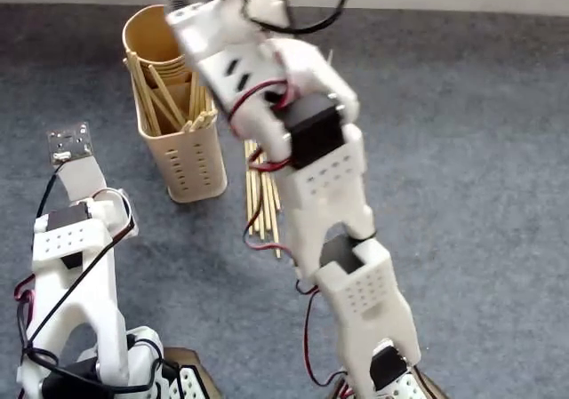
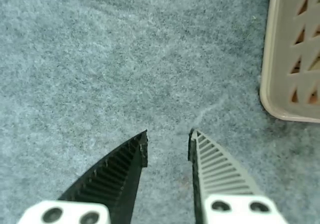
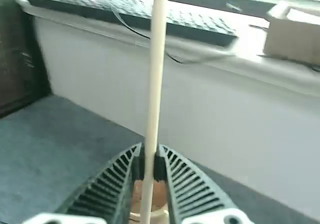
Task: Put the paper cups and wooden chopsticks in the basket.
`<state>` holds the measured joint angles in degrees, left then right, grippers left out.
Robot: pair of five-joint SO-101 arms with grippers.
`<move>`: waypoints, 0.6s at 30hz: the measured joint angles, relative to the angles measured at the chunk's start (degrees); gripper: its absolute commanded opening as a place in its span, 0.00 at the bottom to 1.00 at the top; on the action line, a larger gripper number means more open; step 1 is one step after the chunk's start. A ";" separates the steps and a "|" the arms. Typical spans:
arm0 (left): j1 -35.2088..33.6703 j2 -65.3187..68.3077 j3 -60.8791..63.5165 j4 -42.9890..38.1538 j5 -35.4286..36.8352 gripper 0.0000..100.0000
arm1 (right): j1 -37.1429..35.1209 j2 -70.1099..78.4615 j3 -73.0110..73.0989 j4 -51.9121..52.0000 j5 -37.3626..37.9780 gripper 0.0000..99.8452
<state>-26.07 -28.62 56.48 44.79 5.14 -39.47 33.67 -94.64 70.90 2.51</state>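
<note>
Up by the basket's [image 1: 191, 163] mouth, my right claw [image 3: 149, 156] was clamped on one wooden chopstick [image 3: 157, 84]. The basket held a paper cup [image 1: 156, 35] and a bundle of chopsticks [image 1: 164, 97]; loose chopsticks [image 1: 264, 203] lay on the carpet [image 1: 462, 150] just beside it. My left claw [image 2: 167, 139] hung apart and empty, near the basket's wall.

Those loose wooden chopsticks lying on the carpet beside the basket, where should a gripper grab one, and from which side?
On the loose chopsticks, grip the ends that reach past the foot of the basket. Come straight down, jaws across one stick. They lie flat and side by side on the carpet, so a sideways approach would probably push the neighbours.
</note>
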 measured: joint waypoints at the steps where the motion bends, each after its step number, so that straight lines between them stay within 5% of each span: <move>1: 0.00 0.00 0.00 0.00 -0.79 0.16 | -0.97 0.88 -0.09 -0.88 0.00 0.01; 18: 0.00 0.00 1.85 -3.08 -1.76 0.16 | 0.97 12.48 0.00 3.60 -5.63 0.01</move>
<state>-26.07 -28.62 58.33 41.71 3.38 -38.51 46.15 -94.64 74.51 -3.12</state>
